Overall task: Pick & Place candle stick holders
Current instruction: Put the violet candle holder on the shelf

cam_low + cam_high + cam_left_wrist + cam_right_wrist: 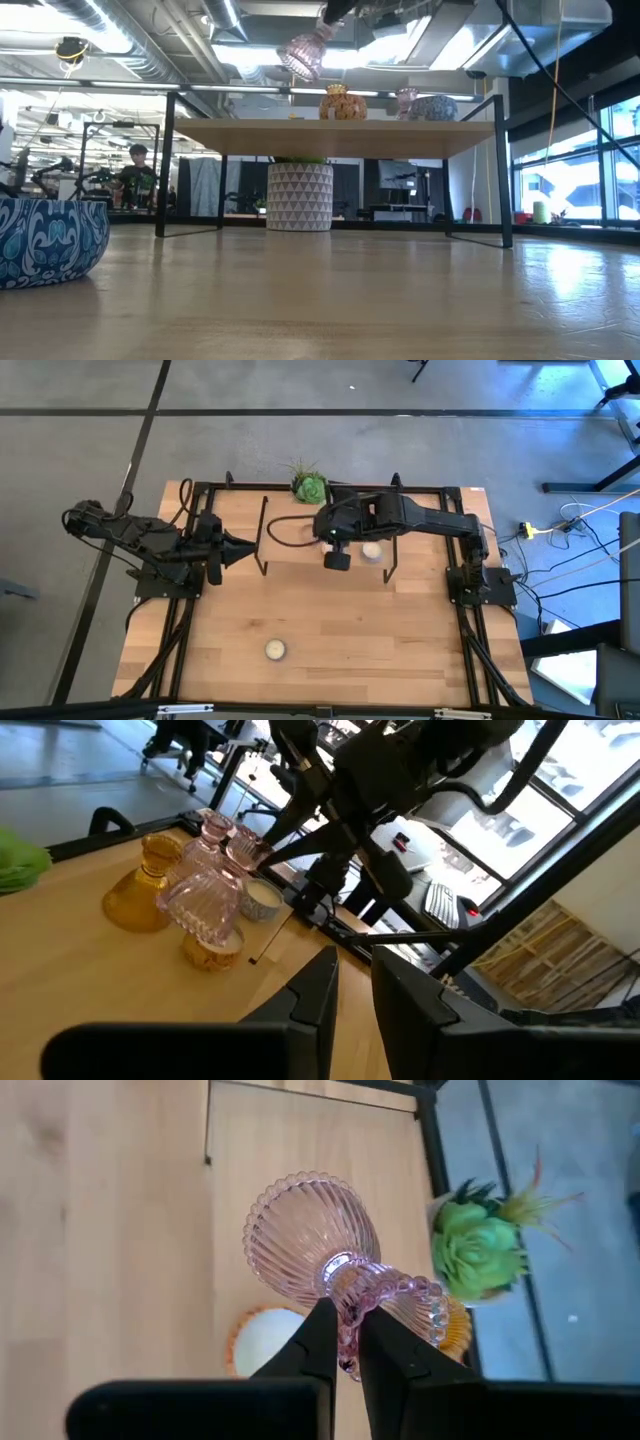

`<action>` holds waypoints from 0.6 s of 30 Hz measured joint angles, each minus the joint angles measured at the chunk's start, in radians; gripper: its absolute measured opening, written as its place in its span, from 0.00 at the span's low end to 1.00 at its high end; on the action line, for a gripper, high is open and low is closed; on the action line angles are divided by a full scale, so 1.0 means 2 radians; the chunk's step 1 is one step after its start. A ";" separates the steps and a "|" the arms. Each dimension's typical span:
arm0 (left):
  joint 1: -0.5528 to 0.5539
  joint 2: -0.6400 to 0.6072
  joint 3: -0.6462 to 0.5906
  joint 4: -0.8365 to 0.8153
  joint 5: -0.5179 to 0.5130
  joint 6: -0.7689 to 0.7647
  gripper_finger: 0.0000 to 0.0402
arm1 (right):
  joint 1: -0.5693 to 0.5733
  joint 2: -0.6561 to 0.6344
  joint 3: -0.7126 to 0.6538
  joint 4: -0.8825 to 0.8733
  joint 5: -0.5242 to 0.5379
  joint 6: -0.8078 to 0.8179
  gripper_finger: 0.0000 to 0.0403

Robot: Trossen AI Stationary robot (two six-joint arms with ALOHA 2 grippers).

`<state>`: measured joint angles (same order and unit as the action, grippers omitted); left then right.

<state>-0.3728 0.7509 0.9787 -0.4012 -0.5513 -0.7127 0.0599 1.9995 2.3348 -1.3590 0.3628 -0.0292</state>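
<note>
Pink ribbed glass candle holder (312, 1230) pinched by the rim of its smaller end by right pincer (340, 1342), above shelf; left pincer (353, 982) nearly pressed together, empty.

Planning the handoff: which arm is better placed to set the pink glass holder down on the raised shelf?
Right. Its tool already grips the pink glass holder above the shelf; the left tool holds nothing, off to the side.

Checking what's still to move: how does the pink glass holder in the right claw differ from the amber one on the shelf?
The pink glass holder hangs tilted in the air, pinched by the rim of its smaller end by the right claw; the amber holder stands upright on the shelf, untouched. Pink is paler; amber is yellow-orange. Both are ribbed, translucent and narrow-necked.
</note>
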 joint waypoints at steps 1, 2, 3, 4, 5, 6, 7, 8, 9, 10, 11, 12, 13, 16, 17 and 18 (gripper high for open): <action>-0.002 0.000 0.000 0.000 -0.002 0.000 0.15 | 0.003 0.000 0.000 -0.002 0.006 -0.003 0.06; -0.004 0.001 0.000 0.000 -0.005 0.000 0.15 | 0.006 0.000 0.000 0.000 0.008 -0.005 0.06; -0.004 0.002 0.000 0.000 -0.008 0.000 0.15 | 0.008 0.000 0.000 0.005 0.008 -0.007 0.06; -0.004 0.003 0.000 0.000 -0.008 0.000 0.15 | 0.011 0.000 0.000 0.012 0.008 -0.008 0.06; -0.004 0.003 0.000 0.000 -0.008 0.000 0.15 | 0.013 0.000 0.000 0.019 0.008 -0.010 0.06; -0.004 0.004 0.000 0.000 -0.007 -0.001 0.15 | 0.016 0.000 0.000 0.026 0.008 -0.012 0.06; -0.004 0.005 0.000 0.000 -0.007 -0.004 0.15 | 0.019 0.001 0.000 0.031 0.009 -0.016 0.06; -0.004 0.006 0.000 0.000 -0.006 -0.004 0.15 | 0.021 0.004 0.000 0.036 0.009 -0.020 0.06; -0.004 0.006 0.000 0.000 -0.004 -0.005 0.15 | 0.024 0.008 0.000 0.038 0.011 -0.025 0.06; -0.004 0.008 0.000 0.000 -0.003 -0.007 0.15 | 0.027 0.012 0.000 0.037 0.011 -0.030 0.06; -0.004 0.010 0.000 0.001 -0.003 -0.009 0.15 | 0.029 0.018 0.000 0.035 0.011 -0.032 0.06; -0.004 0.010 0.000 0.000 -0.003 -0.011 0.15 | 0.031 0.024 0.000 0.035 0.011 -0.035 0.06; -0.004 0.011 0.000 0.000 -0.002 -0.012 0.15 | 0.034 0.029 0.000 0.030 0.012 -0.038 0.06; -0.004 0.015 0.000 0.001 0.005 -0.018 0.15 | 0.037 0.047 0.000 0.009 0.019 -0.046 0.06; -0.005 0.016 0.000 0.001 0.007 -0.019 0.15 | 0.038 0.052 0.000 0.001 0.030 -0.048 0.06; -0.006 0.019 0.000 0.000 0.007 -0.021 0.15 | 0.039 0.057 0.000 -0.007 0.040 -0.053 0.06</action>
<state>-0.3855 0.7887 0.9787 -0.4011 -0.5369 -0.7552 0.1387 2.1130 2.3344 -1.3733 0.4438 -0.1348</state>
